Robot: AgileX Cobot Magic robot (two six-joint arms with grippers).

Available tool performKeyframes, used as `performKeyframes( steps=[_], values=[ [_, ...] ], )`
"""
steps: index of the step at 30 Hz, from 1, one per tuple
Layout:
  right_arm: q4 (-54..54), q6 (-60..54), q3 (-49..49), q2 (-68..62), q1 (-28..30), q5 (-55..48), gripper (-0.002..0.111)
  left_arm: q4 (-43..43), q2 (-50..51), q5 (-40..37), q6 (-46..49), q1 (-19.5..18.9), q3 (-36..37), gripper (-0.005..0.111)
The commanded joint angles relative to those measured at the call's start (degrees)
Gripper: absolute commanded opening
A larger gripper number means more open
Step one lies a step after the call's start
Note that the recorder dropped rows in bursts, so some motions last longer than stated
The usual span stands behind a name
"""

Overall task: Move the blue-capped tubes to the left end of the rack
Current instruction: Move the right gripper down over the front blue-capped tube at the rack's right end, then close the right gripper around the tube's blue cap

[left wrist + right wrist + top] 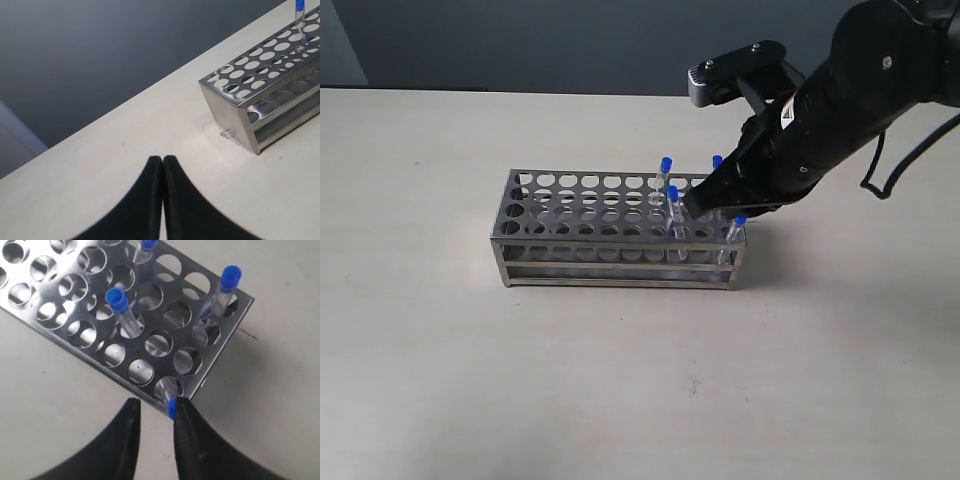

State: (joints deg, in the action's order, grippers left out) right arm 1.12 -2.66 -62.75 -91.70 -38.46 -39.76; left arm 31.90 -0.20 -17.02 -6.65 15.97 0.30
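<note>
**While lining up on the near-right corner tube point(739, 225)**

Exterior view: reaching down from far right with the right gripper point(702, 205) onto the right end of the rack point(620, 270), home to all four blue-capped tubes point(665, 166).

Left wrist view: hovering over the table point(125, 140) by the rack's left end, left gripper point(163, 167) pinched shut, empty.

Right wrist view: straddling that tube, jaws spread, one finger brushing its cap. Probably the first pick; next, centre, close, lift straight, carry left.

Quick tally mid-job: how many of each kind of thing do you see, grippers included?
Blue-capped tubes: 4
Steel test-tube rack: 1
Grippers: 2, the left gripper and the right gripper
Total: 7
</note>
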Motion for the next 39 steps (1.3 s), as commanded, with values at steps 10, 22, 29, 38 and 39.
performKeyframes(
  steps=[10,22,29,38,39],
  values=[
    [-2.1,1.1,-0.4,-4.0,0.0,2.2,0.025,-0.2,0.2,0.2,-0.3,0.2,-0.3,0.001],
    [-2.6,1.4,-0.4,-6.1,0.0,2.6,0.025,-0.1,0.2,0.3,-0.3,0.2,-0.3,0.001],
    [-2.7,1.4,-0.4,-5.7,0.0,3.0,0.051,-0.1,0.2,0.3,-0.3,0.2,-0.3,0.001],
    [-4.9,4.0,-0.4,-5.7,0.0,2.8,0.054,-0.1,0.2,0.3,-0.3,0.2,-0.3,0.001],
    [-5.4,4.2,-0.4,-5.7,0.0,2.6,0.054,-0.1,0.2,0.3,-0.3,0.2,-0.3,0.001]
  ],
)
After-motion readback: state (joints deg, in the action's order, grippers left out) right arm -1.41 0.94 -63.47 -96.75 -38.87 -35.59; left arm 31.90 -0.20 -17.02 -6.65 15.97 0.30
